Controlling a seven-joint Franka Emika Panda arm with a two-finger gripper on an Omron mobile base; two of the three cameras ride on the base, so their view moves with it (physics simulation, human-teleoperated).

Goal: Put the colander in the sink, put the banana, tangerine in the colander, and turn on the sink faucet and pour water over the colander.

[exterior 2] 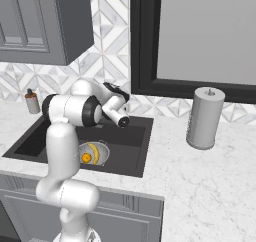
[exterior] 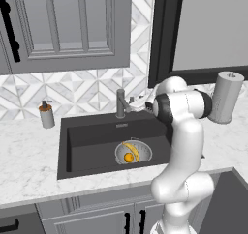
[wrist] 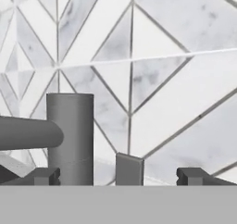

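The silver colander [exterior: 133,152] [exterior 2: 93,153] sits in the dark sink [exterior: 87,141] [exterior 2: 131,136], right of the middle. The yellow banana [exterior: 132,150] [exterior 2: 95,153] and the orange tangerine [exterior: 128,157] [exterior 2: 86,158] lie inside it. The dark grey sink faucet [exterior: 120,104] stands at the sink's back rim. In the hand view its upright post [wrist: 70,137] is close ahead on the left, the spout [wrist: 28,133] pointing left. My gripper [wrist: 118,177] is open and holds nothing. A short grey lever [wrist: 128,169] rises between the two fingertips [wrist: 45,176]. No water shows.
A soap dispenser [exterior: 46,114] [exterior 2: 32,102] stands on the marble counter left of the sink. A grey paper towel roll [exterior: 226,97] [exterior 2: 205,117] stands to the right. The tiled wall [wrist: 152,56] is just behind the faucet, with a dark-framed window [exterior 2: 200,36] to the right.
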